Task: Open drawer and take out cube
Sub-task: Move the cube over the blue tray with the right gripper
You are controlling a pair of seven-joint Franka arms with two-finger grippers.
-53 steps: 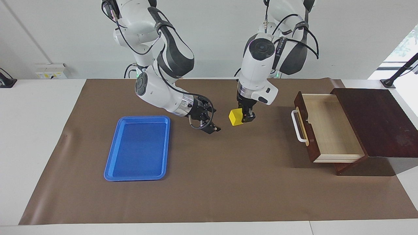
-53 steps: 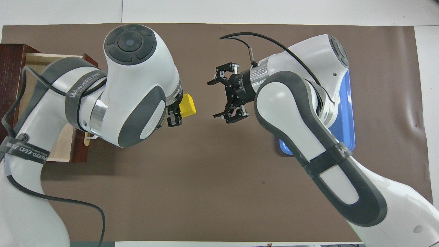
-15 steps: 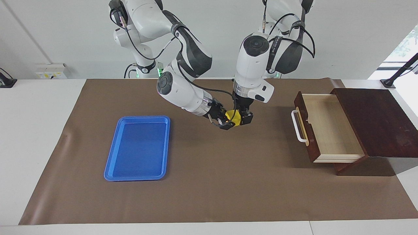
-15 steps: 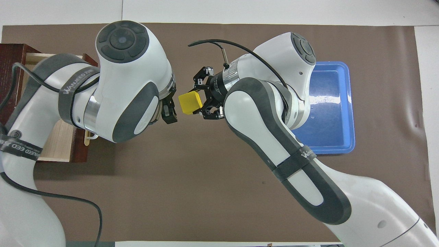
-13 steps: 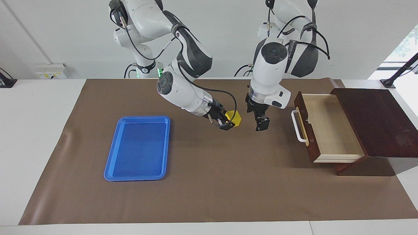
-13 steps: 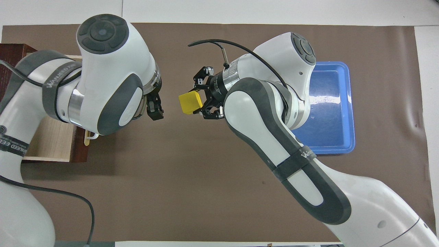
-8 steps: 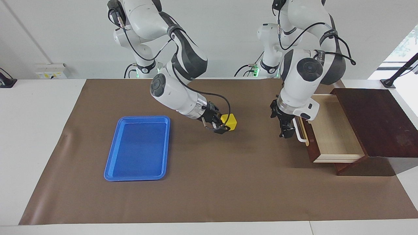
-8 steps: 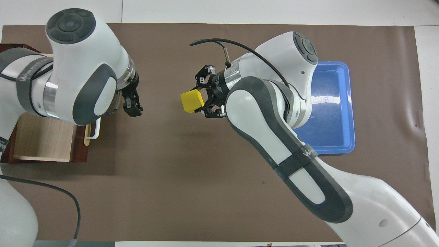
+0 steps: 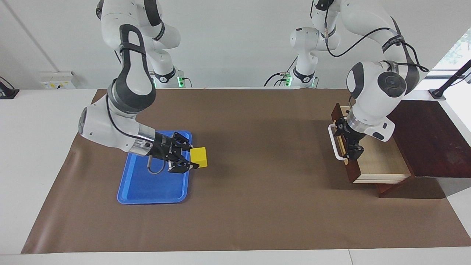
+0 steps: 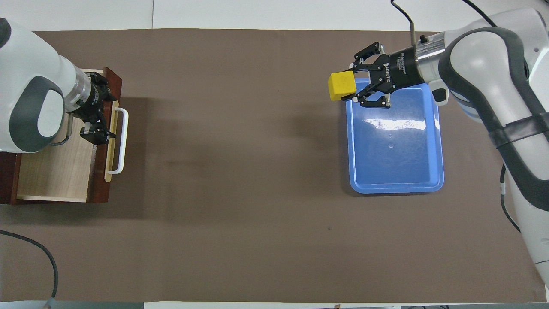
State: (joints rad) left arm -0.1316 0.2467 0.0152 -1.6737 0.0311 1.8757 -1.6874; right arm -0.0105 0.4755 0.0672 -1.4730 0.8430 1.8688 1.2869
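The yellow cube is held in the air by my right gripper, which is shut on it over the edge of the blue tray that faces the drawer. The drawer stands pulled out of its dark wooden box at the left arm's end of the table. Its pale inside shows nothing in it. My left gripper is open and empty, just over the drawer's front, beside the white handle.
A brown mat covers the table between the tray and the drawer. The blue tray holds nothing. White table margins lie around the mat.
The left gripper let go of the cube into the right gripper. The right gripper carried it from mid-table to the tray's edge. The left gripper moved back over the drawer front.
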